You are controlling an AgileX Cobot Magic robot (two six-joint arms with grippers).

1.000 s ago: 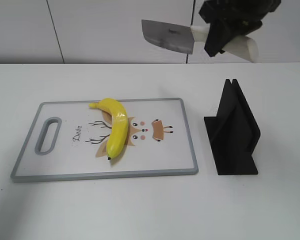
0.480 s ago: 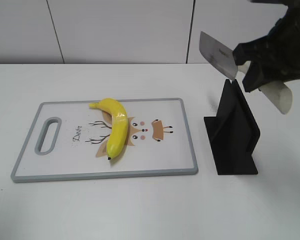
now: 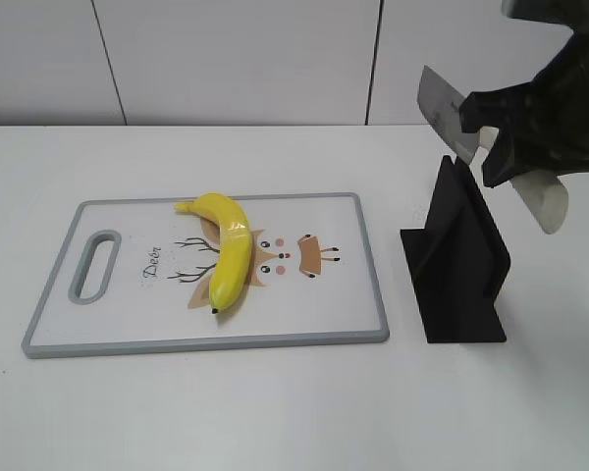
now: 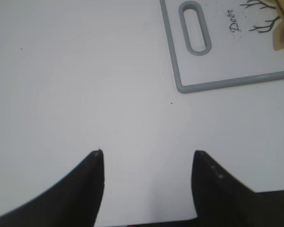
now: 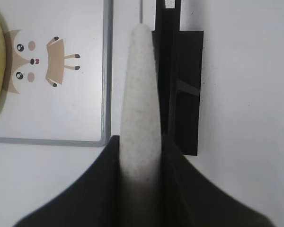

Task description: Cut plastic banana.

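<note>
The left claw (image 4: 146,165) is wide open, holding nothing, over bare table (image 4: 85,85) left of the cutting board (image 3: 128,339). The banana (image 3: 229,253) lies mid-board, away from the edges. Right, the other claw (image 3: 501,137) grips a knife (image 3: 447,116) above the black stand (image 3: 456,260).

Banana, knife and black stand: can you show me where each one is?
plastic banana (image 3: 230,255), exterior view, middle of its yellow body.
knife (image 3: 444,110), exterior view, flat of the grey blade.
black stand (image 3: 463,257), exterior view, its upright side panel.
</note>
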